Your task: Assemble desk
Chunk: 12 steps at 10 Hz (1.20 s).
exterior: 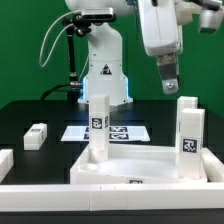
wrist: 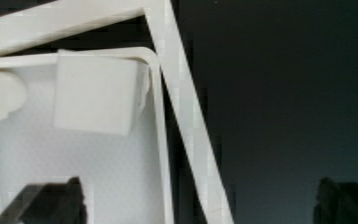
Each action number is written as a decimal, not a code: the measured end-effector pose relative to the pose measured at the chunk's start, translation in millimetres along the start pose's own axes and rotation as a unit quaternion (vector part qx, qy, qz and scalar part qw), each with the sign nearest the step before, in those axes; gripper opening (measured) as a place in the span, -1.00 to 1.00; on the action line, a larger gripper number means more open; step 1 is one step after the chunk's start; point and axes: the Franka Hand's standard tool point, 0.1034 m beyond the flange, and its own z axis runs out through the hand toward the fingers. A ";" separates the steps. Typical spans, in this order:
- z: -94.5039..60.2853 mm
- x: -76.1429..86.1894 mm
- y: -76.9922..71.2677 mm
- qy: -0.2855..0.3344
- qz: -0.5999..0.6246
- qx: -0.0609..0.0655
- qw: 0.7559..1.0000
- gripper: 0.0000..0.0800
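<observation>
Sitting near the front edge of the black counter (exterior: 30, 115), the white desk slab (exterior: 150, 165) lies flat with one leg post (exterior: 99, 128) standing up in its far corner. Another leg post (exterior: 188, 130) stands at its other side. A small one (exterior: 36, 136) lies apart. The fingers (exterior: 167, 76) hang above, holding nothing; they are wide open. The marker board (exterior: 120, 132) lies behind.

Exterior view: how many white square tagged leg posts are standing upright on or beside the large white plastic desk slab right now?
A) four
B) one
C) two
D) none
C: one white square tagged leg post stands on the large white plastic desk slab, another stands at its right edge in the exterior view; a third lies flat on the table.
</observation>
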 end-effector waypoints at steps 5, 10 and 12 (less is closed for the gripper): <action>1.3 19.6 0.8 0.005 -0.065 0.008 0.998 0.62; -42.9 95.6 3.9 0.010 -0.251 0.027 0.968 0.62; -39.7 97.7 5.0 0.014 -0.321 0.025 0.947 0.62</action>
